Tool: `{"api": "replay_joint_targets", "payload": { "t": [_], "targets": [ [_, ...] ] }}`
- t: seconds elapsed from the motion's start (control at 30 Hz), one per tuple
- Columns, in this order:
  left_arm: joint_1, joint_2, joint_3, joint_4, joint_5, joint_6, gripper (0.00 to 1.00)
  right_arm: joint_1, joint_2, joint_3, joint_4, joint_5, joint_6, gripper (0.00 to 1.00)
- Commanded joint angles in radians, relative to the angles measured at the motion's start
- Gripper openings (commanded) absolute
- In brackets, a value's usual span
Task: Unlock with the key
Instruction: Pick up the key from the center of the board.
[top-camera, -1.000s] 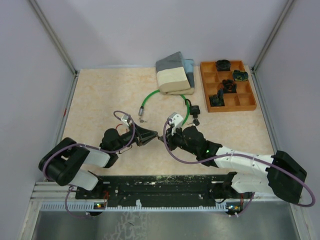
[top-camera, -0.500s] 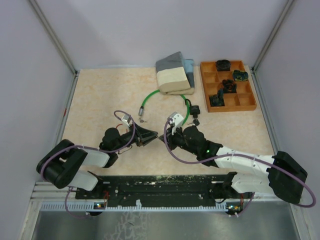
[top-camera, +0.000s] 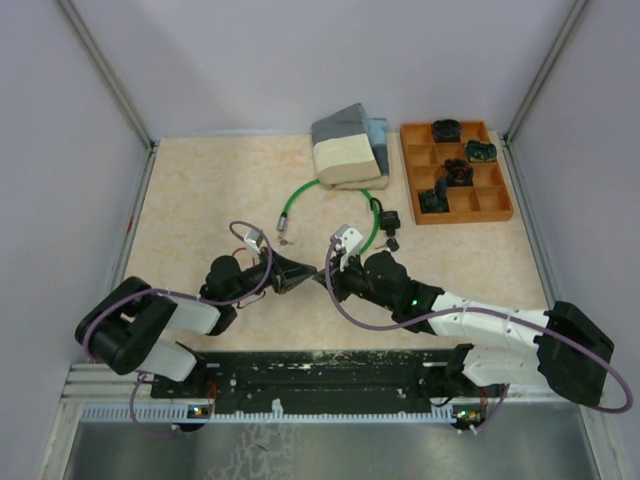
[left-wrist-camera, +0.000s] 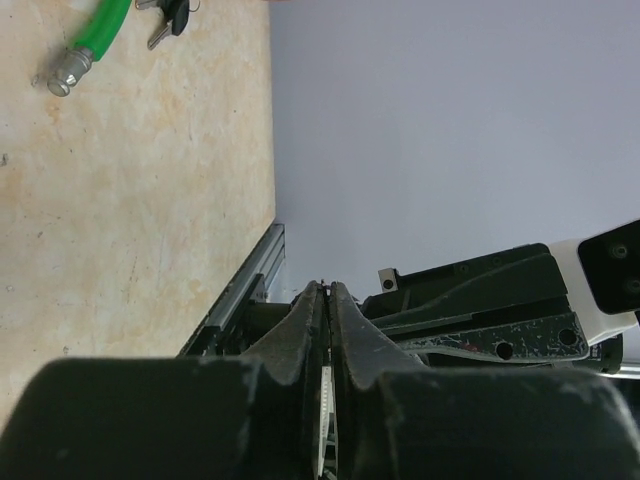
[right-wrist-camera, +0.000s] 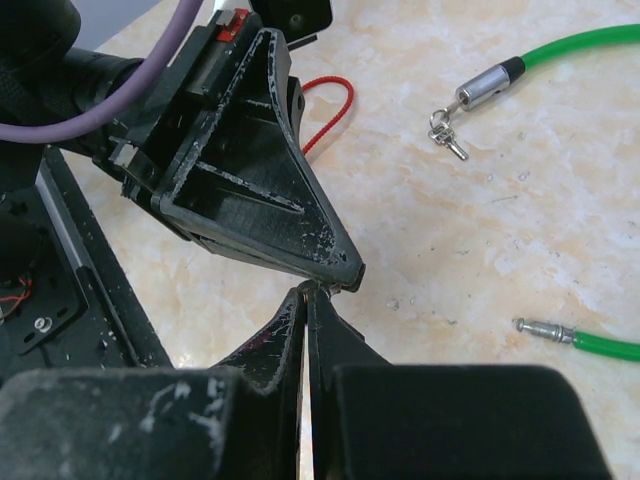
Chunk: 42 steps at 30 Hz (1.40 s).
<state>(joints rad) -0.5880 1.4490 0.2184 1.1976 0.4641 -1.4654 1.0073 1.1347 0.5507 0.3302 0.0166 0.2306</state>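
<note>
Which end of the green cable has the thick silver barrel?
The end toward the top of the right wrist view, with a small key ring beside it. The other end, lower right, is only a thin metal pin.

You see a beige table (top-camera: 200, 200) with a pale marbled pattern, and a bright green cable (top-camera: 300, 197) on it. At upper right in the top external view, the tray (top-camera: 492, 200) is orange-brown. The arm's wire (right-wrist-camera: 110, 95) is purple.

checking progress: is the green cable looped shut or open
Open: on the green cable, the barrel end and pin end lie apart, unjoined.
</note>
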Motion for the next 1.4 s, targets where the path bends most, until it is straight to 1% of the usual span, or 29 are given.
{"api": "replay_joint_targets", "payload": {
  "t": [0.0,0.1,0.23,0.33,0.37,0.4,0.47,0.53,0.6,0.67,0.7,0.77,0.83,0.93,1.0,1.07,1.13,1.27,1.37],
  "targets": [
    [-0.006,0.013,0.017,0.057,0.006,0.008,0.08,0.014,-0.002,0.056,0.048,0.002,-0.023,0.0],
    [-0.006,0.012,0.01,0.064,0.001,0.012,0.01,0.017,-0.002,0.057,0.045,0.005,-0.028,0.0],
    [-0.007,0.003,0.002,0.082,-0.007,0.02,0.0,0.019,-0.003,0.056,0.038,0.005,-0.036,0.0],
    [-0.006,-0.012,0.002,0.079,-0.015,0.053,0.0,0.019,-0.021,0.051,0.015,0.019,-0.049,0.0],
    [-0.006,-0.02,0.004,0.074,-0.02,0.076,0.0,0.019,-0.036,0.043,0.014,0.028,-0.054,0.03],
    [-0.006,-0.031,0.009,0.061,-0.025,0.11,0.0,0.019,-0.053,0.031,0.014,0.041,-0.059,0.09],
    [-0.006,-0.066,0.033,-0.014,-0.038,0.211,0.0,0.019,-0.101,-0.004,0.021,0.062,-0.081,0.21],
    [-0.01,-0.131,0.082,-0.147,-0.051,0.393,0.0,0.019,-0.148,-0.028,0.027,0.074,-0.113,0.32],
    [-0.022,-0.202,0.15,-0.328,-0.097,0.548,0.0,0.019,-0.191,-0.05,0.037,0.09,-0.148,0.4],
    [-0.042,-0.271,0.188,-0.451,-0.165,0.68,0.0,0.02,-0.229,-0.068,0.052,0.107,-0.18,0.44],
    [-0.049,-0.3,0.198,-0.476,-0.195,0.731,0.0,0.019,-0.242,-0.076,0.068,0.118,-0.201,0.45],
    [-0.055,-0.346,0.207,-0.489,-0.227,0.804,0.0,0.019,-0.25,-0.099,0.119,0.142,-0.248,0.47],
    [-0.056,-0.374,0.22,-0.501,-0.243,0.858,0.0,0.018,-0.234,-0.12,0.191,0.142,-0.328,0.51],
    [-0.056,-0.395,0.224,-0.473,-0.245,0.928,0.0,0.018,-0.19,-0.16,0.348,0.109,-0.472,0.53],
    [-0.056,-0.4,0.224,-0.448,-0.236,0.962,0.0,0.018,-0.162,-0.166,0.441,0.09,-0.532,0.54],
    [-0.056,-0.405,0.233,-0.449,-0.247,0.969,0.0,0.017,-0.135,-0.147,0.477,0.062,-0.57,0.55],
    [-0.056,-0.413,0.246,-0.477,-0.271,0.924,0.0,0.017,-0.1,-0.135,0.509,0.039,-0.615,0.55],
    [-0.058,-0.417,0.268,-0.575,-0.386,0.822,0.0,0.017,-0.008,-0.154,0.656,0.008,-0.711,0.56],
    [-0.061,-0.425,0.26,-0.57,-0.405,0.799,0.0,0.02,0.05,-0.171,0.781,-0.048,-0.765,0.55]
  ]
}}
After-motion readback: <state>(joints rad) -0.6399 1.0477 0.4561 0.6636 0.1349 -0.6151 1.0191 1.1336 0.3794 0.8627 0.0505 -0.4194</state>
